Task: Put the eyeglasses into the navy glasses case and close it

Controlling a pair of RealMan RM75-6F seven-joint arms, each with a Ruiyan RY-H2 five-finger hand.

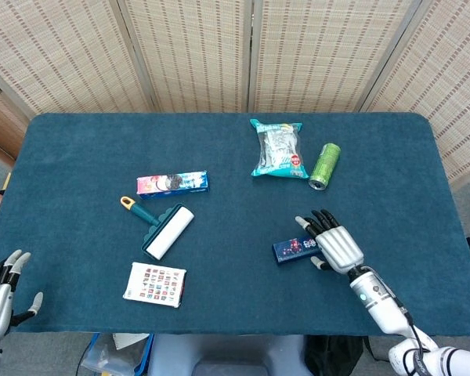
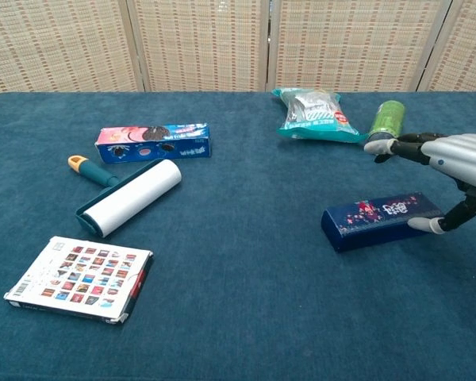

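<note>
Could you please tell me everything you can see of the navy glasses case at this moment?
The navy glasses case is a long, box-shaped case, dark blue with a small pink and white print on its lid. It looks rigid. It is closed and lies flat on the blue table cloth, toward the right side, in front of the green can. The right hand is open just beside its right end, fingers spread above it; whether the thumb tip touches the case is unclear. No eyeglasses are visible.

Snack bag (image 1: 277,149), green can (image 1: 324,165), cookie box (image 1: 172,185), lint roller (image 1: 160,228), card pack (image 1: 155,283)
</note>
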